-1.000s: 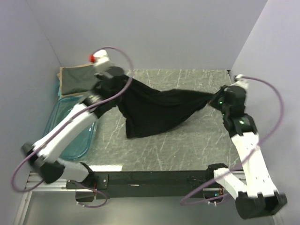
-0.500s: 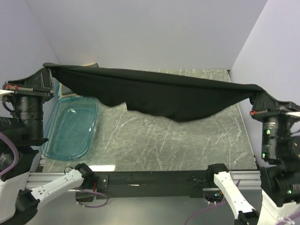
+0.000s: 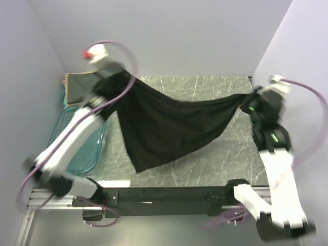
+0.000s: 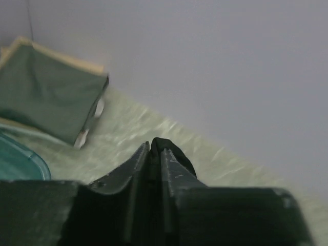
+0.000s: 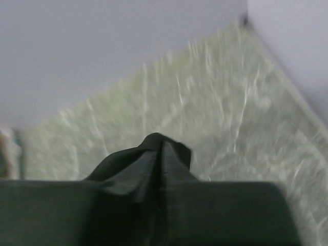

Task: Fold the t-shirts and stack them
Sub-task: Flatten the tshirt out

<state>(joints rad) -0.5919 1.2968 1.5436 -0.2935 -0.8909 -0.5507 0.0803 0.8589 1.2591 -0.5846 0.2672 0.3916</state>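
Note:
A plain black t-shirt (image 3: pixel 169 128) is stretched across the back of the table, its lower part trailing down to a point near the front. My left gripper (image 3: pixel 121 81) is shut on its left end, and the left wrist view shows black cloth (image 4: pixel 171 151) pinched between the jaws of that gripper (image 4: pixel 155 148). My right gripper (image 3: pixel 249 100) is shut on the shirt's right end, and in the right wrist view that gripper (image 5: pixel 162 147) has black cloth (image 5: pixel 123 161) bunched round its tips. A folded dark grey-green t-shirt (image 3: pixel 79 87) (image 4: pixel 46 95) lies on a beige one (image 4: pixel 66 57) at the back left corner.
A clear blue plastic tub (image 3: pixel 84 154) (image 4: pixel 20 161) sits at the left edge of the marbled table (image 3: pixel 215 159), partly under my left arm. Walls close in the back and both sides. The table's black front rail (image 3: pixel 169 195) runs between the arm bases.
Half a second ago both arms held the black shirt high and taut. They have since swung down and toward the back, and the shirt now sags onto the table.

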